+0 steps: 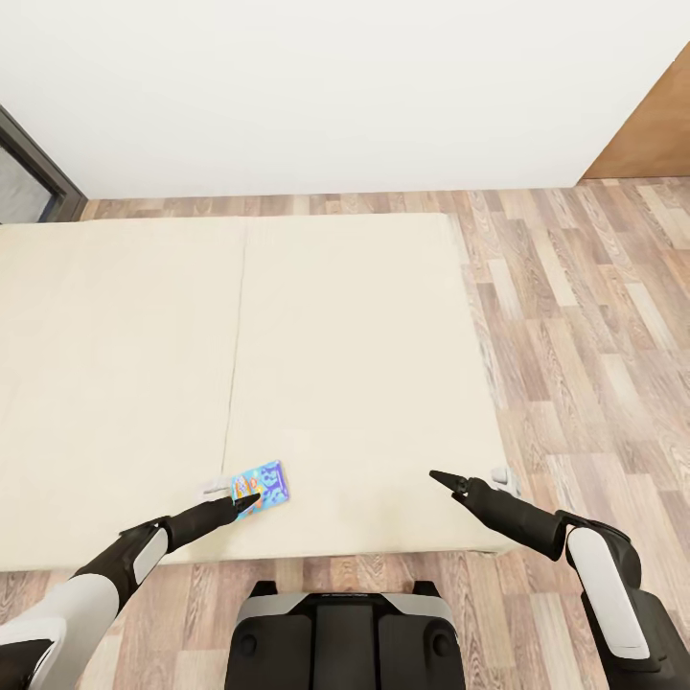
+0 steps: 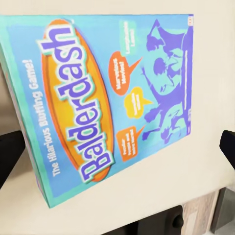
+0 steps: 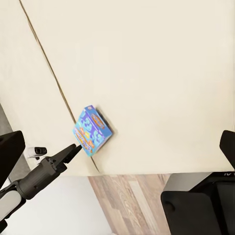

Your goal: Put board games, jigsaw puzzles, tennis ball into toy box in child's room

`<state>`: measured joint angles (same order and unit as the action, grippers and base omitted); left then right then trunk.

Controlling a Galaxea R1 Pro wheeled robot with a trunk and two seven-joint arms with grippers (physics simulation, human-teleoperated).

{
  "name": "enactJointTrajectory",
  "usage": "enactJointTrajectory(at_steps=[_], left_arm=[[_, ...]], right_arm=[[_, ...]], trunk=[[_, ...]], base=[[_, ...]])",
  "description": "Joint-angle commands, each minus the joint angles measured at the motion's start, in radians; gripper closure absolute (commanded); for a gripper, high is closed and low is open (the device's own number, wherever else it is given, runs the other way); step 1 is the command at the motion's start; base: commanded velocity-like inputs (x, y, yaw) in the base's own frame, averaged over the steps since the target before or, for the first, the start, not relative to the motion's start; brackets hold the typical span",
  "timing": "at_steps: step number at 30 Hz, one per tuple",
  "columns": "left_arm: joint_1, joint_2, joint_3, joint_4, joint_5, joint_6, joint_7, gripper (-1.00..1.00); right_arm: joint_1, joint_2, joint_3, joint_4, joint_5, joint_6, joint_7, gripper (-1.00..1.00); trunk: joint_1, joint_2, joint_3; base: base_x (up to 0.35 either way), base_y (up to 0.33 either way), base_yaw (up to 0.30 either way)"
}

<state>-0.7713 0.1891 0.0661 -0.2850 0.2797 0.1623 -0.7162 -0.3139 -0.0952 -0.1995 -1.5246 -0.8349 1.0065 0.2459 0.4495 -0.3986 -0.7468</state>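
A small blue board game (image 1: 262,487), printed "Balderdash", lies flat on the beige bed (image 1: 364,335) close to its near edge. My left gripper (image 1: 237,497) is open, its tips at the box's near left corner. In the left wrist view the box (image 2: 112,98) looms large between the two wide-apart fingers (image 2: 10,156). My right gripper (image 1: 443,477) hovers open and empty over the bed's near right part, well to the right of the box. The right wrist view takes in the box (image 3: 92,129) with the left gripper (image 3: 66,155) pointing at it.
The mattress has a seam (image 1: 235,364) running front to back. Wood-plank floor (image 1: 575,316) lies to the right of the bed and along its near edge. A white wall (image 1: 335,86) stands behind, with a dark frame (image 1: 34,177) at far left. My base (image 1: 345,632) is a little back from the bed.
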Motion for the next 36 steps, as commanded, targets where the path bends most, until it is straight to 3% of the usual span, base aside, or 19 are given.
enactJointTrajectory(at_steps=[1, 20, 27, 36], left_arm=[[0.000, 0.000, 0.007, 0.000, 0.003, 0.011, -0.005, -1.00], [0.000, 0.000, 0.006, -0.001, 0.003, 0.011, -0.007, -1.00], [0.000, 0.017, 0.007, -0.045, 0.002, 0.033, -0.001, -1.00], [-0.002, 0.018, 0.009, -0.082, 0.001, 0.092, 0.093, -1.00]], right_arm=[[-0.001, 0.000, -0.001, 0.000, 0.010, 0.004, 0.010, -1.00], [-0.001, 0.000, -0.001, 0.000, 0.010, 0.006, 0.010, -1.00], [-0.001, 0.000, -0.001, -0.002, 0.010, 0.006, 0.010, -1.00], [-0.001, 0.000, -0.001, -0.004, 0.010, 0.006, 0.010, -1.00]], trunk=[[0.001, -0.001, -0.001], [0.001, -0.001, -0.001], [0.001, -0.001, -0.001], [0.001, -0.001, -0.001]], base=[[0.000, -0.029, 0.000], [0.000, -0.019, 0.000], [0.000, 0.000, 0.000], [0.000, 0.000, 0.000]])
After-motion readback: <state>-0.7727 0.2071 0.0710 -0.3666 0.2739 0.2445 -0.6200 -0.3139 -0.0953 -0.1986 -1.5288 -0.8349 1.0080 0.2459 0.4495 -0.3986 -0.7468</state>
